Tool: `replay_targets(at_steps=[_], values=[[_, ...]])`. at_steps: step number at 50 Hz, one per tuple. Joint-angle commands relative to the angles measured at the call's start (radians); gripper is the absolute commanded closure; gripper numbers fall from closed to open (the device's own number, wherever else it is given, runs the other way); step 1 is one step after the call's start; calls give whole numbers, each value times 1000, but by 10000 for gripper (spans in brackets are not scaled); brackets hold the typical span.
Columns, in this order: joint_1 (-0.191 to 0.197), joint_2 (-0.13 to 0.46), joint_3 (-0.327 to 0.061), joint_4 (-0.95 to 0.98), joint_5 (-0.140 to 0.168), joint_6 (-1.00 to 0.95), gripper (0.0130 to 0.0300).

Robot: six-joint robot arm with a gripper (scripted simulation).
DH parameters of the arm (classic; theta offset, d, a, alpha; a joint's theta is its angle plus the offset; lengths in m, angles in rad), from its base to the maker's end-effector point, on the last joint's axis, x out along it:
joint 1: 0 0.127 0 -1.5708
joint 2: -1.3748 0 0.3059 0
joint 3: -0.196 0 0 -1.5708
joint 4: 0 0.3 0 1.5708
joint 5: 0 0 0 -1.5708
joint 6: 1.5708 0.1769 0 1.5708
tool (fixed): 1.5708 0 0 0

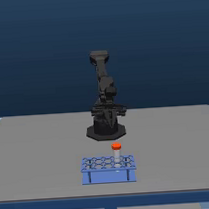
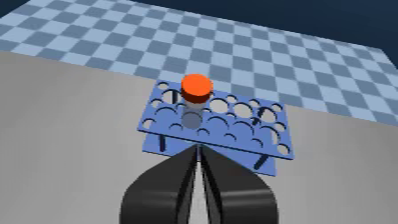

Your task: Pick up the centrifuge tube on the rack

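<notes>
The tube (image 2: 193, 102) stands upright in one of the holes of the rack (image 2: 251, 131), with its orange-red cap (image 2: 196, 85) well above the rack's top plate and its pale body dropping through the hole below. In the exterior view the cap (image 1: 116, 147) shows just above the rack's far edge (image 1: 108, 170), on the side toward the arm's base (image 1: 105, 130), and the rack sits on the grey table (image 1: 40, 156) near that base. The gripper (image 2: 197, 150) hangs short of the rack, nothing between its fingers, which are pressed together with only a thin seam visible; they would have to spread before they could close around anything. The tube is probably very light, thin-walled plastic: stiff enough to keep its shape but smooth, so it could slip or tip under an off-centre squeeze. The best hold looks to be the short stretch of body just under the cap, above the rack's plate, with the cap's wider rim acting as a stop. A straight upward lift would likely keep it from binding in the hole or dragging the light rack along.
</notes>
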Motion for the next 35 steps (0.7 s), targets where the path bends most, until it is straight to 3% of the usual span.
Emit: replay_targets(at_steps=[1, 35], values=[[0, 0, 0, 0, 0, 0, 130], [1, 3, -2, 25, -2, -23, 130]])
